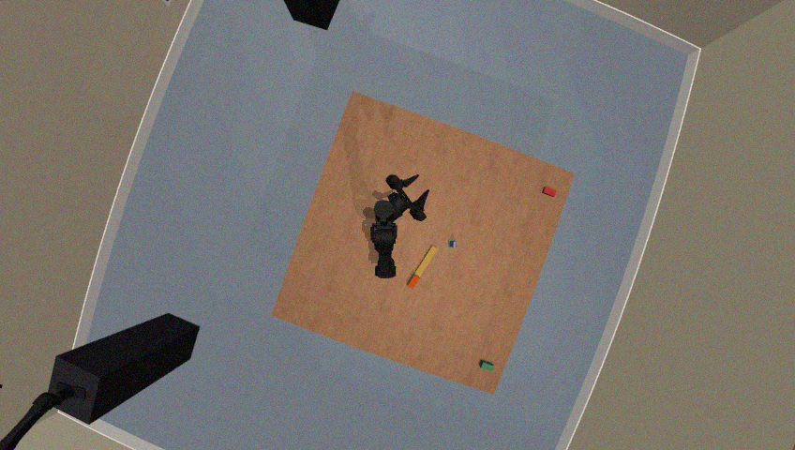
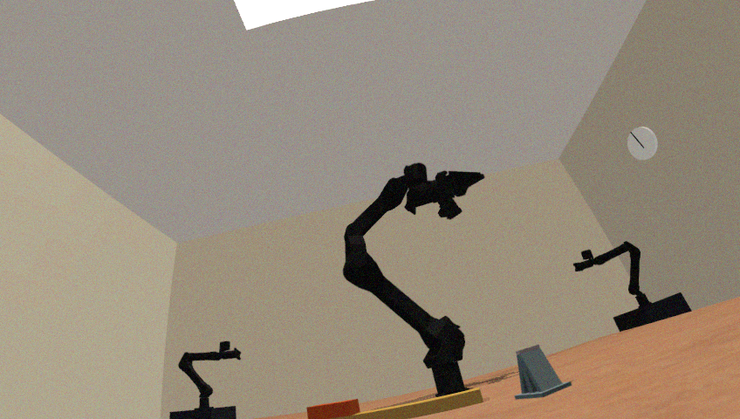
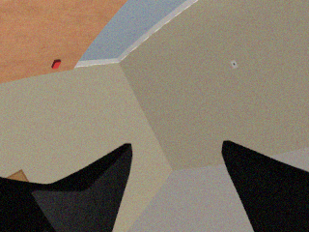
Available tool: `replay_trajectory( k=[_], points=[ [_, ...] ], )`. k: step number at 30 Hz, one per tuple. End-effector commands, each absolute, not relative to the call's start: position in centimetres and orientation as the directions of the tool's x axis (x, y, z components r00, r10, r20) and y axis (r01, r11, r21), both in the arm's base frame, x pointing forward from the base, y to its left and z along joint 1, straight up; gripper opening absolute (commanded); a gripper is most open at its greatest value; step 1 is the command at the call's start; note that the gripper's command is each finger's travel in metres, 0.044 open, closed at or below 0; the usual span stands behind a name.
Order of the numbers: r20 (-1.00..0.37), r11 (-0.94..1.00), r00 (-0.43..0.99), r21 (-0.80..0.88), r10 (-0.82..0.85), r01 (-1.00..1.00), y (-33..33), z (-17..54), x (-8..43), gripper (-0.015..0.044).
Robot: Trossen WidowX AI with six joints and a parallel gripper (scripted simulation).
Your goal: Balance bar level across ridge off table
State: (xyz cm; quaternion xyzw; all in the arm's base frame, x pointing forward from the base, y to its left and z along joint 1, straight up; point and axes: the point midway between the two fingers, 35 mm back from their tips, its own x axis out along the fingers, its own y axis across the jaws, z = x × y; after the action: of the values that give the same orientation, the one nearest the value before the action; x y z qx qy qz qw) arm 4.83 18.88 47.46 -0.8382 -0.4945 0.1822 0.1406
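The bar, a long yellow strip (image 1: 426, 261) (image 2: 433, 406) with an orange block (image 1: 412, 281) (image 2: 332, 409) at one end, lies flat on the wooden table (image 1: 345, 295) (image 2: 648, 374), to the right of the arm's base in the top view. The ridge (image 1: 452, 243) (image 2: 538, 372) is a small blue-grey wedge standing on the table, apart from the bar, beyond its yellow end. My gripper (image 1: 423, 184) (image 2: 482, 177) (image 3: 177, 148) is open and empty, high above the table and away from bar and ridge. The wrist view shows neither bar nor ridge.
A red block (image 1: 549, 191) (image 3: 56, 64) lies near the table's right corner in the top view. A green block (image 1: 487, 366) lies near its bottom corner. Two other black arms (image 2: 634, 270) (image 2: 195, 376) stand in the background of the exterior view.
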Motion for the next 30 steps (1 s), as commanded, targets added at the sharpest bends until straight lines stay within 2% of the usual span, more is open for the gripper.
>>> replay_trajectory(
  k=[1,30],
  points=[
    [-0.195,-0.509,0.473,-0.414,0.859,0.755,19.4,46.7,5.3,0.0315],
    [-0.393,-0.783,0.684,-0.411,0.614,0.467,21.1,40.9,12.3,0.0315]
  ],
)
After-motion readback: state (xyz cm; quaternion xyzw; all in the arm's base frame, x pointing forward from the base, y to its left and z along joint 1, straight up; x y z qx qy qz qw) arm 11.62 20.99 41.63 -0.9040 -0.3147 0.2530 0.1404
